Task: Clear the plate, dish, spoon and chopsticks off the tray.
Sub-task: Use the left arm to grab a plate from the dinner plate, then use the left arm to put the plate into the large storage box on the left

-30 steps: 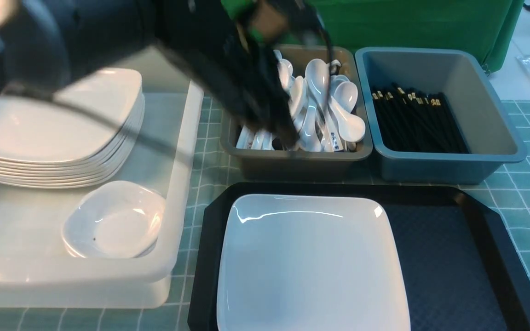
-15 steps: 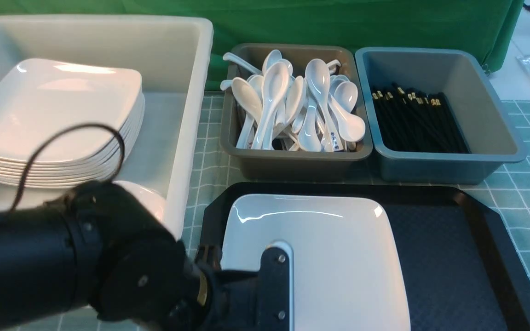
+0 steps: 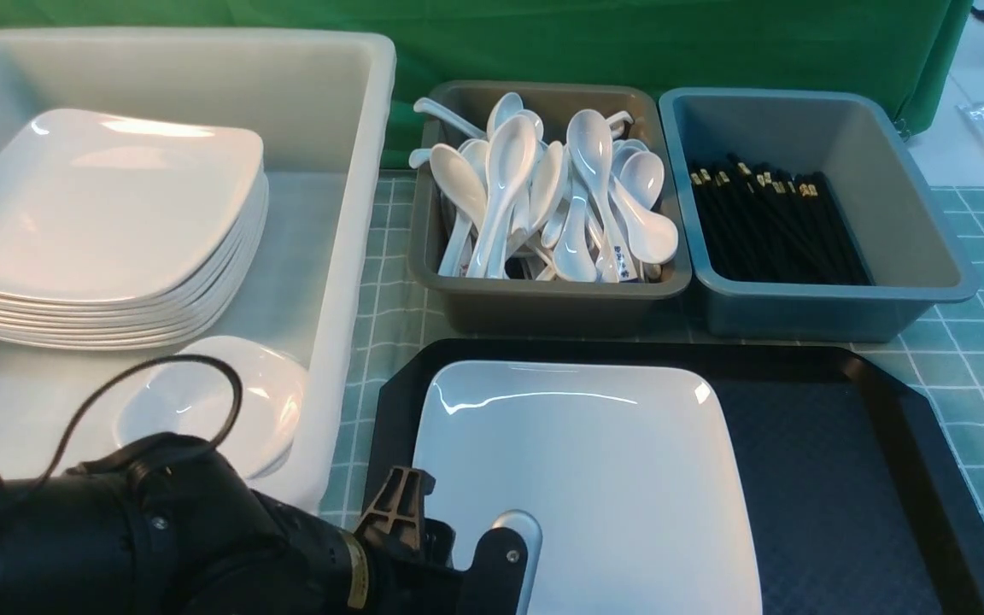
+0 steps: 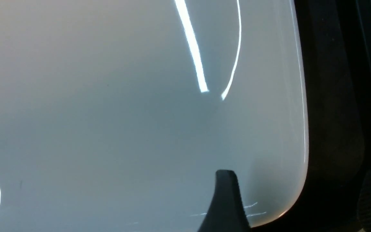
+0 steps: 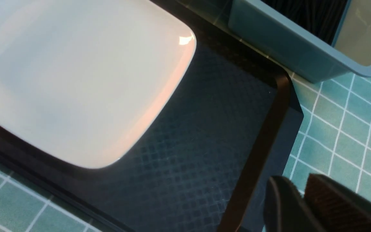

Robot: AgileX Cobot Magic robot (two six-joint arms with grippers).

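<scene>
The left gripper (image 3: 453, 523) hung low at the near left corner of the plate (image 3: 594, 478), its jaws spread wide. One finger (image 3: 398, 500) stood outside the plate's edge and the other (image 3: 509, 547) over its white surface. Whether either touched the plate could not be told, and nothing was held. The right gripper (image 5: 303, 199) hovered by the tray's right rim, its jaws nearly together and empty.

The plate lay flat on the left part of the black tray (image 3: 842, 478); the rest of the tray floor was bare. The white tub (image 3: 355, 213) to the left held a stack of plates (image 3: 108, 213) and, nearer, the dish (image 3: 236, 401), partly hidden by the left arm. Beyond the tray, the grey tub (image 3: 543, 299) held a heap of white spoons (image 3: 543, 196). The blue-grey tub (image 3: 910, 205) beside it held black chopsticks (image 3: 765, 226) lying together along its floor.
</scene>
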